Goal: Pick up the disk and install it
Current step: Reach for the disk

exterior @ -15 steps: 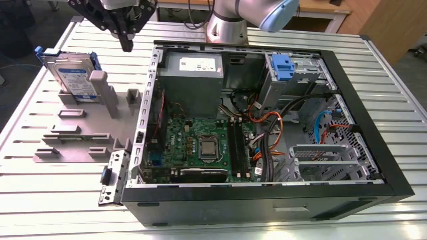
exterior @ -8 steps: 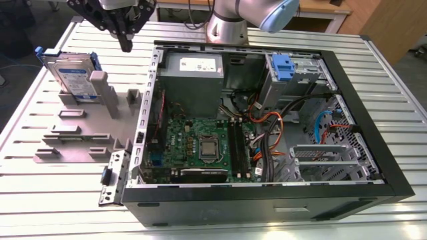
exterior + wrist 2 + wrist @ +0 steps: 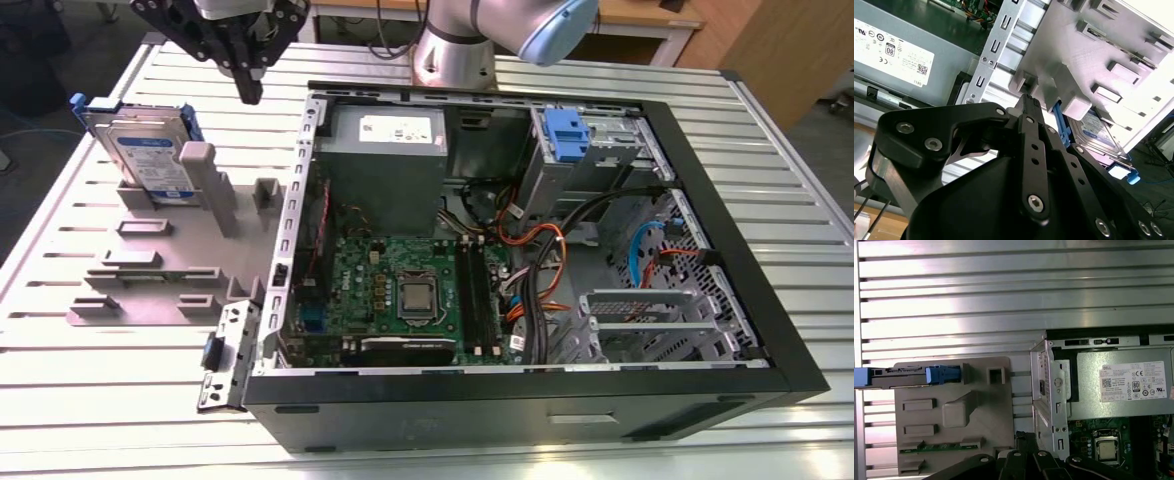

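The ribbed aluminium surface [image 3: 107, 400] carries an open black computer tower [image 3: 534, 412] and, beside it, a grey moulded fixture plate [image 3: 160, 290]. The flat silver-metal disk [image 3: 140, 150] in blue rails stands on edge in that plate, near the surface's corner at the exterior view's left. It is not yet picked up, so the whole job remains. The black end effector [image 3: 250, 88] hangs pointing straight down just beside the disk, apart from it and clenched on nothing.
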`<state>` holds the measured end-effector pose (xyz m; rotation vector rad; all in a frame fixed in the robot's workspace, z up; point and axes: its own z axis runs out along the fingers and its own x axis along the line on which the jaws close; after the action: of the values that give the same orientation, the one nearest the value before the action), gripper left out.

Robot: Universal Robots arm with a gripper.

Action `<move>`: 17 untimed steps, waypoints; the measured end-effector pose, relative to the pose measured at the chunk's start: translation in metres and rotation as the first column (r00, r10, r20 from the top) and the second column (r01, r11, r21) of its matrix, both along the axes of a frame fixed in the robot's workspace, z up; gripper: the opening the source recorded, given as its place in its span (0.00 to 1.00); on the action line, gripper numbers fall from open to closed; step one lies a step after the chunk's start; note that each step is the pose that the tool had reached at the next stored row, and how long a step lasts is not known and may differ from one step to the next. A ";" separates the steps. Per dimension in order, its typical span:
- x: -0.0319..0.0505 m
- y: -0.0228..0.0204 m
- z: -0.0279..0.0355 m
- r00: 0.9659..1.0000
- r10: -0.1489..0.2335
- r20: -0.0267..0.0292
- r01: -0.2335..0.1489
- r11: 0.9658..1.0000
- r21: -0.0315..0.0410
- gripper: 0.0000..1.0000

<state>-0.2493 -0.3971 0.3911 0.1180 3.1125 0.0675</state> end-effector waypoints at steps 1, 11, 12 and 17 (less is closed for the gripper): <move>-0.0003 0.0000 0.0000 1.000 0.000 0.000 0.000 1.000 0.000 0.11; -0.0028 0.0000 -0.0001 1.000 0.000 0.000 0.000 1.000 0.000 0.11; -0.0034 0.0000 -0.0001 1.000 0.000 0.000 0.000 1.000 0.000 0.11; -0.0043 0.0000 -0.0001 1.000 0.000 0.000 0.000 1.000 0.000 0.11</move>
<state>-0.2536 -0.3971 0.3910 0.1182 3.1125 0.0676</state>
